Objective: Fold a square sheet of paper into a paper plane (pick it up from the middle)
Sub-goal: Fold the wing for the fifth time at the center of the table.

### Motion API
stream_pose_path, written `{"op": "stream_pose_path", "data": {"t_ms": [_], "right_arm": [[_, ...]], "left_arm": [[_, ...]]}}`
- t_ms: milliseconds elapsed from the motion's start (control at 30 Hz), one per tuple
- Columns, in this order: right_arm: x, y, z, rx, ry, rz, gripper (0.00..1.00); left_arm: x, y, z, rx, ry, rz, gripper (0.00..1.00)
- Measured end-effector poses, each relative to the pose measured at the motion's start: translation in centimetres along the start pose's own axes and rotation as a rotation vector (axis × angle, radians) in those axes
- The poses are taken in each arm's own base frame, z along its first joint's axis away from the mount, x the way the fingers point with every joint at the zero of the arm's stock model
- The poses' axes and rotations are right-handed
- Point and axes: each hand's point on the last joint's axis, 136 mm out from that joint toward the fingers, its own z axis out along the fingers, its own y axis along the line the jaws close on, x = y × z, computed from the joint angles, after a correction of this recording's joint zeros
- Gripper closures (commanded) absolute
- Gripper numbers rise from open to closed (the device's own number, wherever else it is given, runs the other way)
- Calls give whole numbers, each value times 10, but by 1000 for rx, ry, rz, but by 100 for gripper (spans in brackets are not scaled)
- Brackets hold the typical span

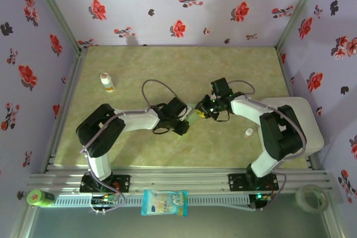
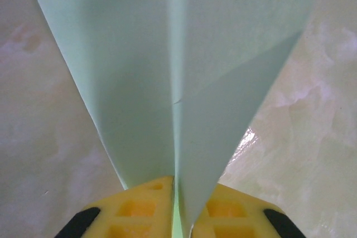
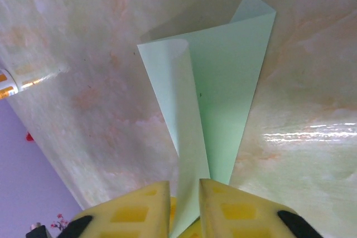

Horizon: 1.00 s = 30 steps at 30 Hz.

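Creasing step, seemingly: L claw [image 2: 177,188] loosely round the sheet of paper [image 2: 139,71], centre crease running straight ahead from its tips. R claw [image 3: 184,188] nearly closed round a curled flap; can't tell if pinching. Next, prob: press flap flat w/o tearing.

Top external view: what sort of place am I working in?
Probably a staged test booth: flower-patterned purple walls enclose a marble-look tabletop on three sides, with an aluminium rail along its near edge.
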Motion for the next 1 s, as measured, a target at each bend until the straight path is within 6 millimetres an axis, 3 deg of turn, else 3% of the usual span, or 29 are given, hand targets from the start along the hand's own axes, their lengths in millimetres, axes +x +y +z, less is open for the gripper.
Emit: {"op": "stream_pose_path", "data": {"t_ms": [300, 633, 833, 1000], "right_arm": [[0, -4, 0, 15, 1, 12, 90], [-1, -5, 0, 17, -2, 12, 87], [-5, -6, -3, 23, -20, -6, 65], [-15, -2, -26, 24, -103, -46, 57]], "left_arm": [[-8, -11, -11, 17, -38, 31, 85], [-7, -13, -10, 18, -35, 46, 91], [-4, -11, -6, 14, -21, 42, 93], [1, -8, 0, 10, -4, 32, 94]]}}
